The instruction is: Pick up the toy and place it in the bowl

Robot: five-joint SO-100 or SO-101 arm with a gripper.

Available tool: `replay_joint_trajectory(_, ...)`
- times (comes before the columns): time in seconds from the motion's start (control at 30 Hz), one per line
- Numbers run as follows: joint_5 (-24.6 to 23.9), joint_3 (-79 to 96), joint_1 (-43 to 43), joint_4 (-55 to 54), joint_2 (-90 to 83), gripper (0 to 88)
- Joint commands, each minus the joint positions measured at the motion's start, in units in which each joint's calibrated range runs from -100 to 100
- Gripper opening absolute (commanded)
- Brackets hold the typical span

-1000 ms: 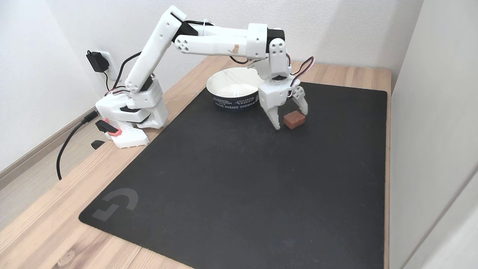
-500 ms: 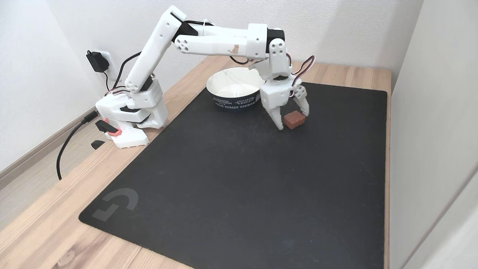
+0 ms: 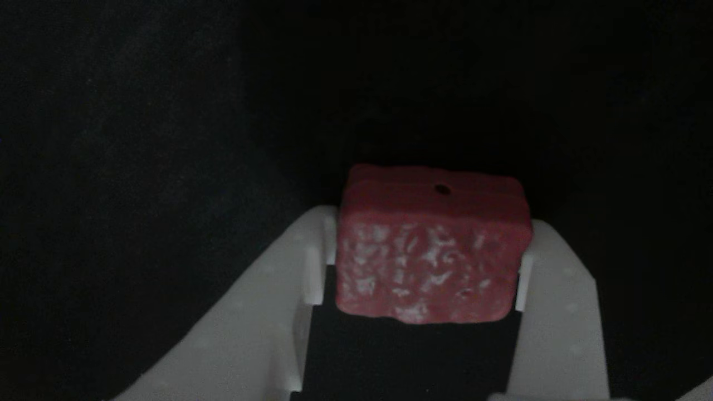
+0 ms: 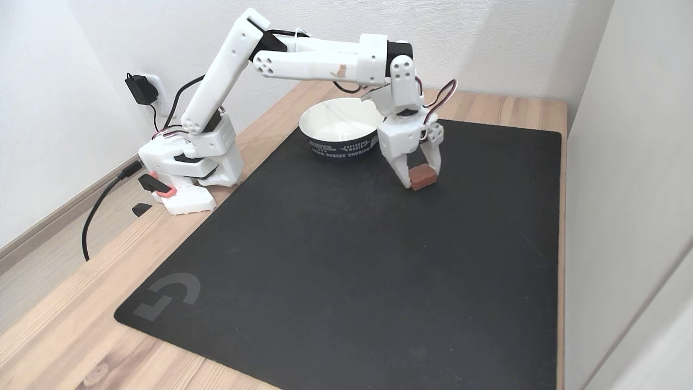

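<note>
The toy [image 3: 431, 250] is a dull-red block, its white-flecked face toward the other view's camera and a tiny dark hole on its top face. Both white fingers [image 3: 312, 267] press against its left and right sides. In the fixed view my gripper [image 4: 420, 176] points down at the black mat [image 4: 346, 260], shut on the toy [image 4: 424, 177], which sits low at the mat's surface. The bowl [image 4: 335, 147], white inside with a dark lettered band outside, stands just left of and behind the gripper.
The arm's base [image 4: 187, 168] sits on the wooden table [image 4: 65, 325] at the mat's left edge, with a black cable [image 4: 95, 211] and a plug [image 4: 139, 89] beside it. A pale wall [image 4: 628, 189] rises along the table's right side.
The fingers stood apart around the toy and have now closed on it. The toy shifted slightly left between them.
</note>
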Motion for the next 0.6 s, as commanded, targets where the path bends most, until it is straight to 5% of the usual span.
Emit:
replay_joint_trajectory(0.0, -0.2, -0.6, 0.2, -1.3, 0.6, 3.3)
replay_joint_trajectory(0.57, -0.3, -4.8, -4.8, -1.3, -8.2, 2.3)
